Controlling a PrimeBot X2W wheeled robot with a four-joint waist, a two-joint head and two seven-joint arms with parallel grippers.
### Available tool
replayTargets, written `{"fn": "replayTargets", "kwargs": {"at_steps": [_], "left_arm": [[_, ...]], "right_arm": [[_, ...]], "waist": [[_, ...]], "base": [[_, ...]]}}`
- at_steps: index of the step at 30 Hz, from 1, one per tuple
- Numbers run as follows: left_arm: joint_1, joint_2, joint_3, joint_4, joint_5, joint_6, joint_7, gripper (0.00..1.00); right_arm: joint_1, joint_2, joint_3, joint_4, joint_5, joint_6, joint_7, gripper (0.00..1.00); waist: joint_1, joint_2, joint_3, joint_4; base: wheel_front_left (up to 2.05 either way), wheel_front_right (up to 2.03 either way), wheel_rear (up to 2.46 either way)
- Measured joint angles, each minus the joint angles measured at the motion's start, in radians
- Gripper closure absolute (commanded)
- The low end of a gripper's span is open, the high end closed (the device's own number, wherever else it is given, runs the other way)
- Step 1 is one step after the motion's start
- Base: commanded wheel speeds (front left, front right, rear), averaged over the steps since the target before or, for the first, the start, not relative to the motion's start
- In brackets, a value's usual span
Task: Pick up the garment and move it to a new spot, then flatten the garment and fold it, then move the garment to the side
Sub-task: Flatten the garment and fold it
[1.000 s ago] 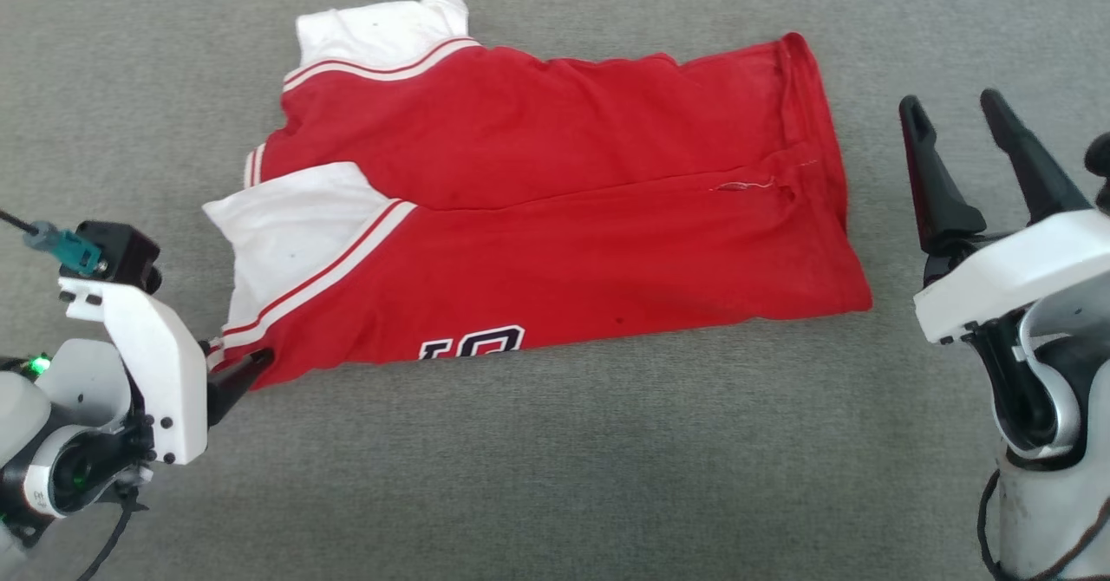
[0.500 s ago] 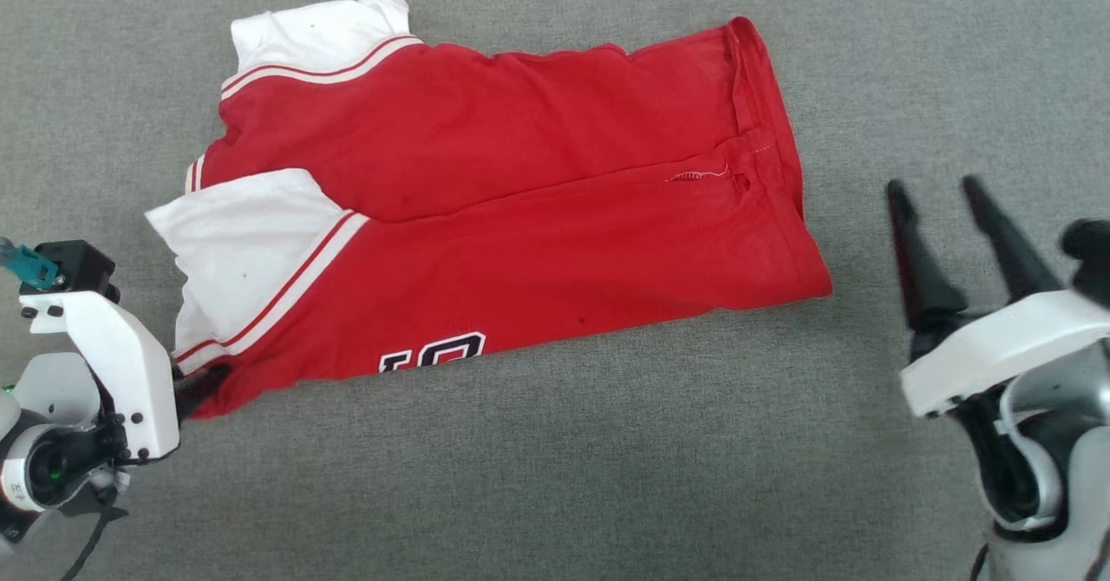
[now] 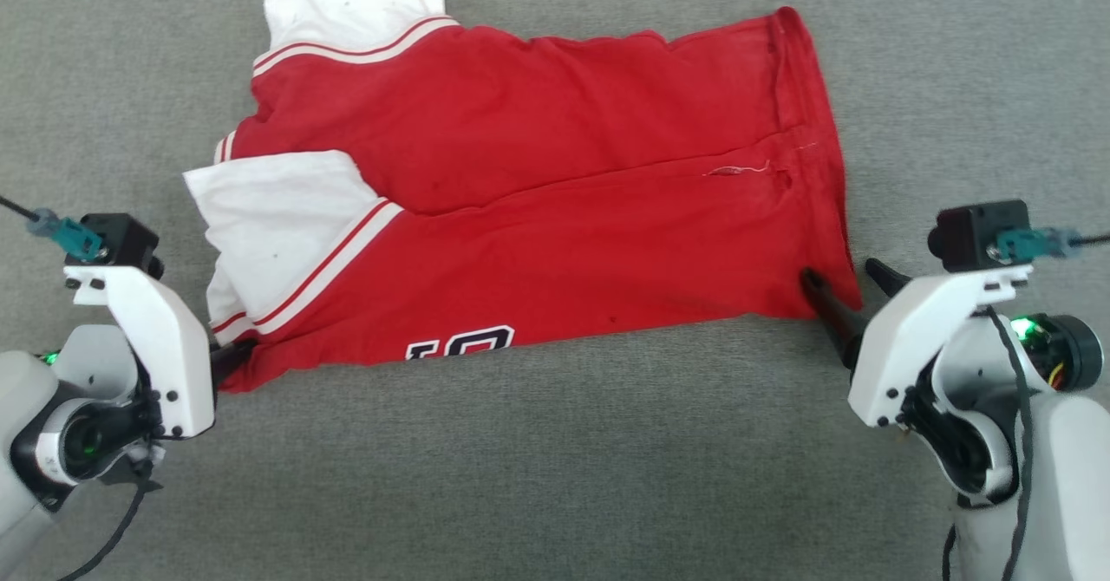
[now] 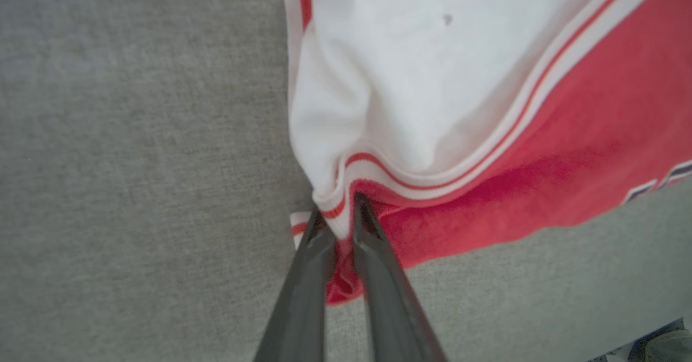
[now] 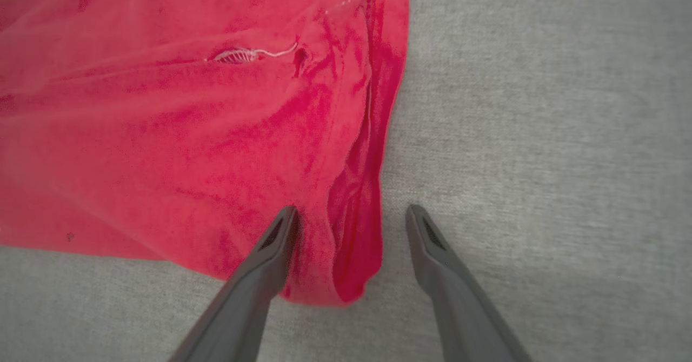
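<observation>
**Head view: shirt (image 3: 564,191) lies folded on grey surface (image 3: 555,477), a gripper at each near corner**

The surface is a grey woven fabric that runs to every edge of the head view and both wrist views. Only in the bottom right corner of the left wrist view can a bit of something beyond it be seen.

The shirt lies flat on the far half of the surface, folded along its length. Its long axis runs left to right across the head view, with the right end tilted slightly away from the robot. The shoulder end points to the robot's left. One white sleeve (image 3: 355,17) sits at the far left corner and another (image 3: 277,217) lies on top nearer the robot, each edged with striped trim (image 3: 325,264). The hem (image 3: 815,130) points to the right. Black, white-outlined characters (image 3: 460,342) show at the near edge, cut off by the fold. A loose white thread (image 3: 746,169) and a small hole sit near the hem.

The left gripper (image 3: 247,351) is clamped on the near left corner. In the left wrist view its fingers (image 4: 378,265) pinch the trim and red cloth between them.

The right gripper (image 3: 841,273) is spread wide at the near right corner. In the right wrist view one finger (image 5: 270,248) lies over the red cloth and the other over the bare surface, with the hem corner between them, ungripped.
</observation>
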Motion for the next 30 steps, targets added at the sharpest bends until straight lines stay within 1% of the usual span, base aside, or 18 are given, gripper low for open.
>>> {"fn": "replayTargets", "kwargs": {"at_steps": [3, 9, 10, 13, 15, 19, 24, 30], "left_arm": [[-0.012, -0.016, -0.002, 0.003, 0.008, -0.006, 0.0, 1.0], [-0.026, -0.048, -0.004, 0.018, 0.015, -0.02, -0.006, 1.0], [-0.027, -0.051, -0.005, 0.022, 0.016, -0.022, -0.009, 1.0], [-0.027, -0.058, -0.005, 0.032, 0.016, -0.028, -0.014, 1.0], [-0.027, -0.062, -0.004, 0.035, 0.016, -0.033, -0.015, 1.0], [-0.024, -0.055, -0.002, 0.029, 0.007, -0.031, -0.013, 1.0], [-0.006, -0.009, 0.008, -0.029, -0.005, -0.011, -0.013, 1.0], [0.03, 0.059, 0.014, -0.148, -0.009, 0.043, -0.015, 1.0]], "right_arm": [[-0.036, -0.002, 0.001, 0.043, -0.013, 0.0, 0.056, 0.0], [-0.109, -0.047, 0.042, 0.135, -0.029, 0.0, 0.167, 0.0], [-0.119, -0.056, 0.051, 0.143, -0.027, 0.0, 0.189, 1.0], [-0.134, -0.073, 0.056, 0.146, -0.02, 0.0, 0.226, 1.0], [-0.134, -0.074, 0.052, 0.143, -0.011, 0.0, 0.241, 1.0], [-0.129, -0.097, 0.061, 0.107, 0.009, 0.0, 0.289, 1.0], [-0.093, -0.134, 0.051, 0.034, 0.047, 0.0, 0.353, 1.0], [-0.046, -0.164, 0.008, -0.063, 0.082, 0.0, 0.421, 1.0]], "waist": [[0.0, -0.0001, 0.005, 0.016], [0.0, 0.0, 0.01, 0.042], [0.0, 0.0, 0.01, 0.045], [0.0, 0.0, 0.007, 0.053], [0.0001, -0.0001, 0.003, 0.056], [0.0, 0.0, -0.013, 0.06], [0.0, 0.0, -0.041, 0.061], [0.0, 0.0, -0.07, 0.065]], "base": [[0.0, 0.0, 0.0], [0.0, 0.0, 0.0], [0.0, 0.0, 0.0], [0.0, 0.0, 0.0], [0.0, 0.0, 0.0], [0.0, 0.0, 0.0], [0.0, 0.0, 0.0], [0.0, 0.0, 0.0]]}}
